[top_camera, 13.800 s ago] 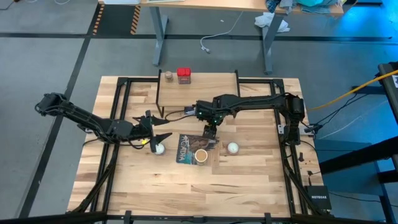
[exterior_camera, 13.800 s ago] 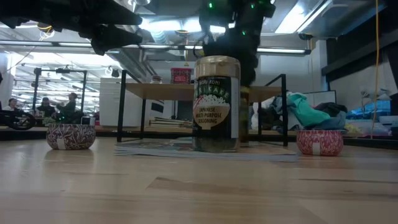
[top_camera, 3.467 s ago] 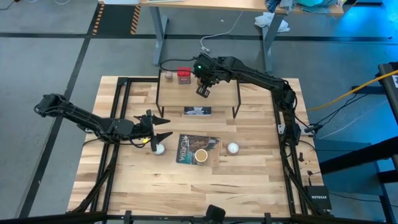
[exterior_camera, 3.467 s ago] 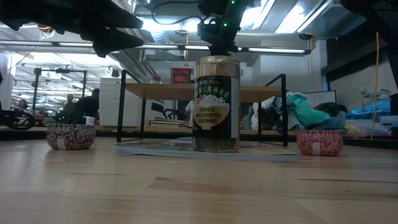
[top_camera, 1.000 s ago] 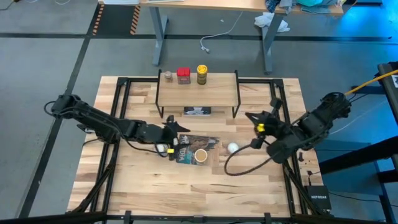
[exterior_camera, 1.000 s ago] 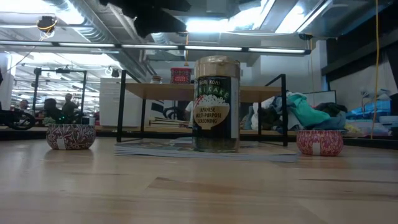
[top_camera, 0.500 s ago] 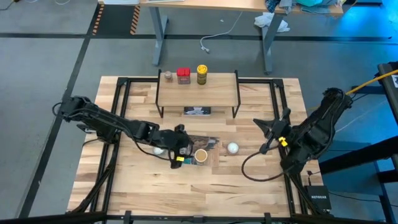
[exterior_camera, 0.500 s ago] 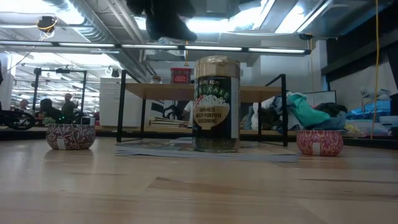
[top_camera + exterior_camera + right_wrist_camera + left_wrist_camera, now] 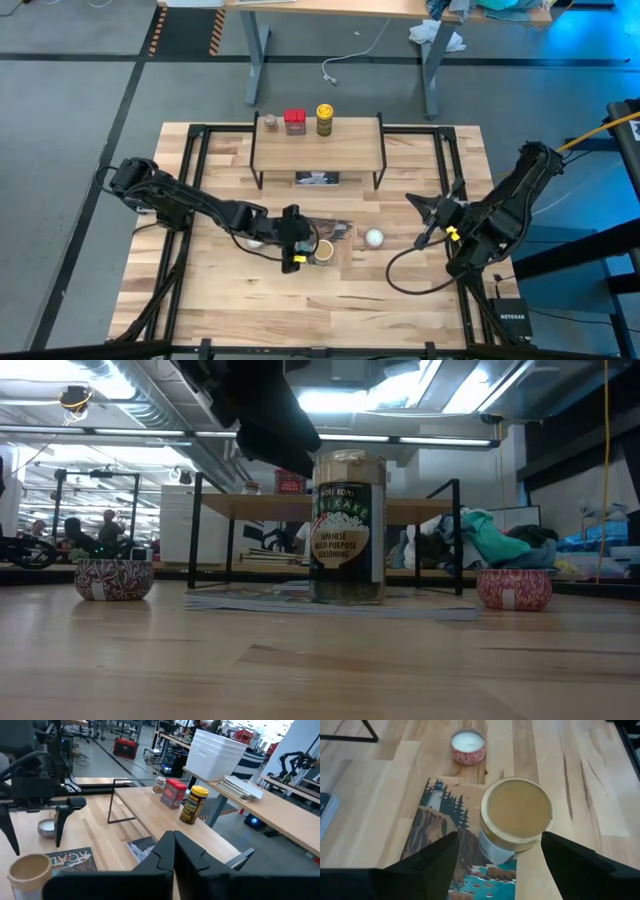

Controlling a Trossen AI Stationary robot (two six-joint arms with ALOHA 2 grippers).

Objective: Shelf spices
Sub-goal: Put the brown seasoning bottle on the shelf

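So the left tool (image 9: 296, 252), fingers apart, hovers mid-frame beside the tan jar (image 9: 323, 250); low view alone shows its label. Right tool (image 9: 428, 222) sits together, right side.

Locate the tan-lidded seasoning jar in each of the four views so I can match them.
High view: tan-lidded jar mid-table on the picture book, beside the left pincer.
Low view: dead centre, label facing the camera.
Left wrist view: centre, lid seen from above.
Right wrist view: lower left corner.
Shared landmark: the picture book under the jar.
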